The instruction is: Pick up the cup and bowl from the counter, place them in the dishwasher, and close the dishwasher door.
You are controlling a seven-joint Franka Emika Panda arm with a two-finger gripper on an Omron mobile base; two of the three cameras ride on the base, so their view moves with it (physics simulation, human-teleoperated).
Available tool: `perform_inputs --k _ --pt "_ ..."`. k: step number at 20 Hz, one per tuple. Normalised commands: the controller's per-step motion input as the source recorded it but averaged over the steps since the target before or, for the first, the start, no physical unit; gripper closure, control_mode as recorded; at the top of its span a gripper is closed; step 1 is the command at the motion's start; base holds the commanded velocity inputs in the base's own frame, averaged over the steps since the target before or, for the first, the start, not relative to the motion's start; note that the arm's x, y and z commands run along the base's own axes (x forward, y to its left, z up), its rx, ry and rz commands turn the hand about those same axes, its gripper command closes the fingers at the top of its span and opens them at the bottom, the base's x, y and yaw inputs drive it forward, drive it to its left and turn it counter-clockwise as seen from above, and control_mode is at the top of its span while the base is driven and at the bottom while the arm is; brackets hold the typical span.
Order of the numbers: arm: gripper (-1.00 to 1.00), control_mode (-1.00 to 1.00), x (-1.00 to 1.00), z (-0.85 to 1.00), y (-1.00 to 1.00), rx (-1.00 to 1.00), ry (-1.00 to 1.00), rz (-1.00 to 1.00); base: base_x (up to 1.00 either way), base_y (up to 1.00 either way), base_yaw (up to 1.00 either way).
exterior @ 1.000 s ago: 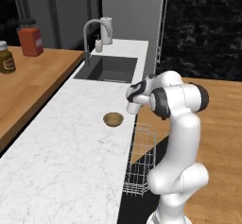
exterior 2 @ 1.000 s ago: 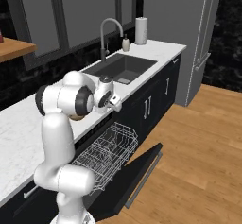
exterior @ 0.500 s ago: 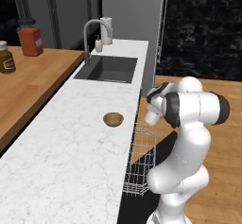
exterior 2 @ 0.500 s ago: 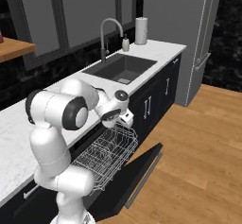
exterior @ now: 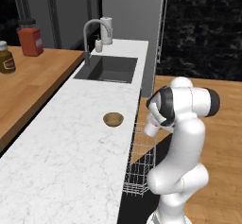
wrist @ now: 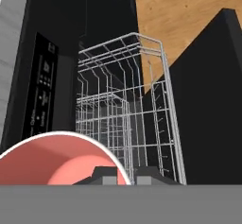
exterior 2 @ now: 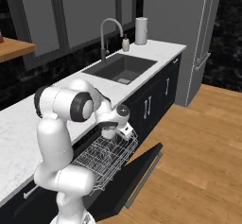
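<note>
One cup, one bowl, one wire rack, two jars, one faucet.

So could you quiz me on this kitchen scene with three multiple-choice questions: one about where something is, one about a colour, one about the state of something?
1. Where is the bowl?
A. on the counter
B. in the sink
C. on the wooden floor

2. What colour is the inside of the cup?
A. blue
B. red-pink
C. green

3. How does the dishwasher door stand?
A. shut
B. dropped open, with the wire rack pulled out
C. taken off

Answers:
1. A, the left base view shows the brown bowl sitting on the white marble near its edge.
2. B, the hand view looks into the cup's pink interior, with the gripper shut on its rim.
3. B, the right base view shows the black panel lowered and the rack out above it.
</note>
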Motion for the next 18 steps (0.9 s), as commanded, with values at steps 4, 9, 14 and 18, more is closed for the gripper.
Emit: perform_inputs --k 4,9,14,18 --pt "1.00 -1.00 0.00 -0.75 0.00 0.06 0.01 0.00 0.00 0.00 0.00" --pt "1.00 -1.00 0.00 -0.81 0.00 0.06 0.04 0.00 0.00 0.00 0.00" --pt "1.00 -1.00 0.01 -0.70 0.00 0.04 0.02 0.00 0.00 0.00 0.00" --pt "1.00 -1.00 0.14 -0.57 0.00 0.02 0.03 0.00 0.00 0.00 0.00"
